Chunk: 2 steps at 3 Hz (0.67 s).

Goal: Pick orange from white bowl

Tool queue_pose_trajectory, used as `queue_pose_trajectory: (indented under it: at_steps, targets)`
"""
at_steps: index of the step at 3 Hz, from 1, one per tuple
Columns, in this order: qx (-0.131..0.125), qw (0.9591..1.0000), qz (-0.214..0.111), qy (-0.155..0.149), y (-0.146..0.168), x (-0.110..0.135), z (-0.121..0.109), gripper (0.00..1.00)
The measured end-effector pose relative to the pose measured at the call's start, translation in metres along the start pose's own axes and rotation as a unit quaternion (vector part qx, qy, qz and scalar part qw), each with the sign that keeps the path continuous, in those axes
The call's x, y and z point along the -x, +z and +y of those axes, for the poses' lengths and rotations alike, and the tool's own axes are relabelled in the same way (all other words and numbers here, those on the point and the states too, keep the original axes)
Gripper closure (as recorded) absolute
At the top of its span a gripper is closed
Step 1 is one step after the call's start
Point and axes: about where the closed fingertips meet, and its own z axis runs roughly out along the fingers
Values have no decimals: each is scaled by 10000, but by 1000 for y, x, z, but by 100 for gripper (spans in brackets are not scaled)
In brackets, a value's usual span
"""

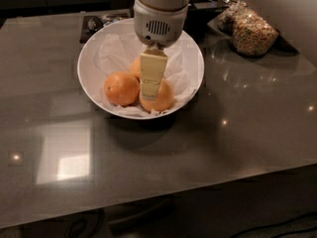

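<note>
The white bowl [94, 58], lined with crumpled white tissue, stands on the dark glossy table and holds three oranges. The palest orange [164, 99] lies at the bowl's front right. A deeper orange one [121, 88] lies to its left, and a third [134, 67] sits behind, partly hidden. My gripper [150, 94] hangs down from the grey-white wrist [159, 26] over the bowl. Its pale yellow tip is at the top left of the palest orange and covers part of it.
Glass jars of cereal [252, 33] stand at the back right of the table. A dark flat object [96, 23] lies just behind the bowl. The table's front edge [198, 192] runs across the lower part of the view.
</note>
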Motion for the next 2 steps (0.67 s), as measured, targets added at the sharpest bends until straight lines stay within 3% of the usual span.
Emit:
queue_pose_trajectory:
  at_steps: [1, 2]
  targets:
    - [121, 9999, 15, 42, 11, -1, -4, 34]
    - [210, 9997, 53, 83, 21, -3, -7, 34]
